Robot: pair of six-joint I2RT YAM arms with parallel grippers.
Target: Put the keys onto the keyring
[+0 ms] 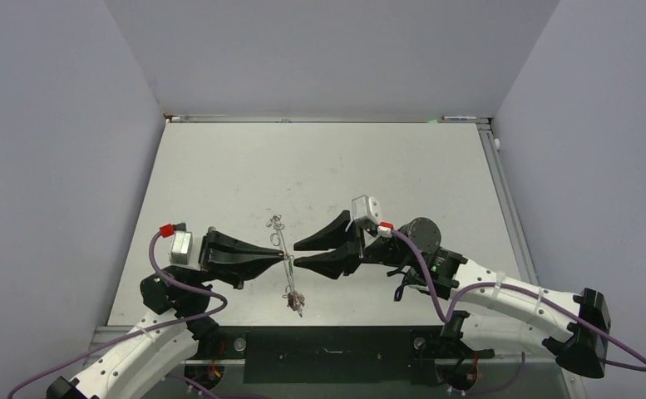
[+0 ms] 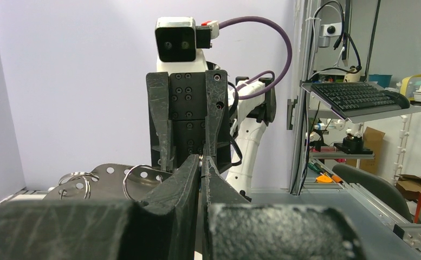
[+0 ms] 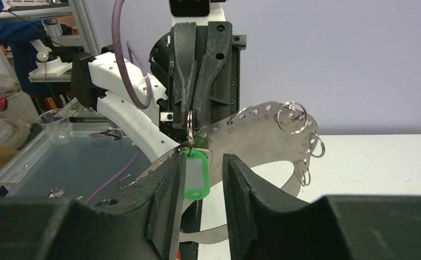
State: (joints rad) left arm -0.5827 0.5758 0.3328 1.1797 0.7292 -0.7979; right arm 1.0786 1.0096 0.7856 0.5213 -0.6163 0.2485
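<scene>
Both arms reach high and level, tips meeting over mid-tabletop (image 1: 386, 166). Left pincer (image 1: 279, 251) clamped on keyring (image 1: 289, 276). Right pincer (image 1: 297, 255) apart, facing green key (image 3: 196, 174) hanging there. Keyring stands edge-on, long axis near-to-far, slightly slanted.

- The left gripper (image 1: 280, 253) has its fingers pressed together on the keyring (image 1: 287, 274), which shows edge-on as a thin slanted line over the table (image 1: 344, 166)
- The right gripper (image 1: 298, 254) faces it, jaws apart, tips just beside the ring
- A small clump (image 1: 295, 301) sits at the ring's near end, too small to identify
</scene>
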